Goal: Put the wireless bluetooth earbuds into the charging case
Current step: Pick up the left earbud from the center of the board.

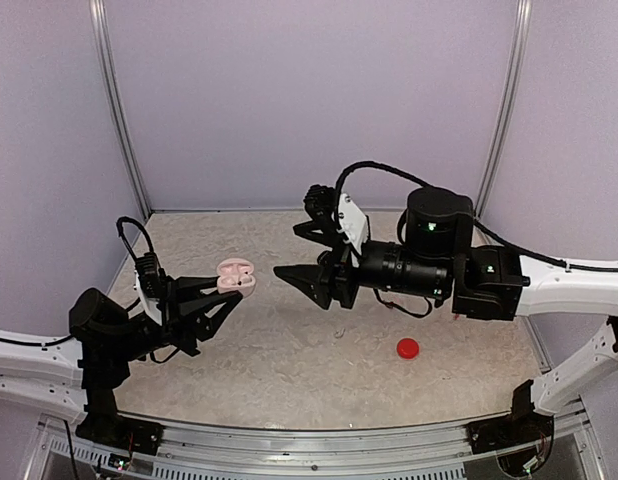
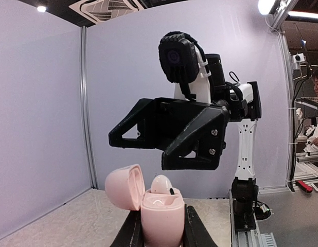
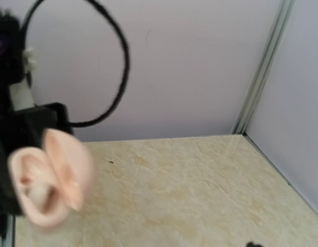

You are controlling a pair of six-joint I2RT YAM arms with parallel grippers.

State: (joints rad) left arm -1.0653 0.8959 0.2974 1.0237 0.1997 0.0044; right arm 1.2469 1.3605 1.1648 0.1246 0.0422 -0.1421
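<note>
Purple walls stand around the pale speckled table (image 1: 279,370). One small whitish earbud (image 2: 161,183) sits high in the open pink egg-shaped case (image 2: 161,213), which the left gripper (image 1: 222,292) squeezes above the table. Close by, the right gripper (image 2: 142,150) hangs with fingers wide and empty. A bump could knock the earbud out. The walls are well apart, so there is room to back away.

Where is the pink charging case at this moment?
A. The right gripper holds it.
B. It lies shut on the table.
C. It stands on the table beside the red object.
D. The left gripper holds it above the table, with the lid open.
D: the left gripper is shut on the pink charging case, whose lid is swung open, while the right gripper is open and holds nothing.
</note>
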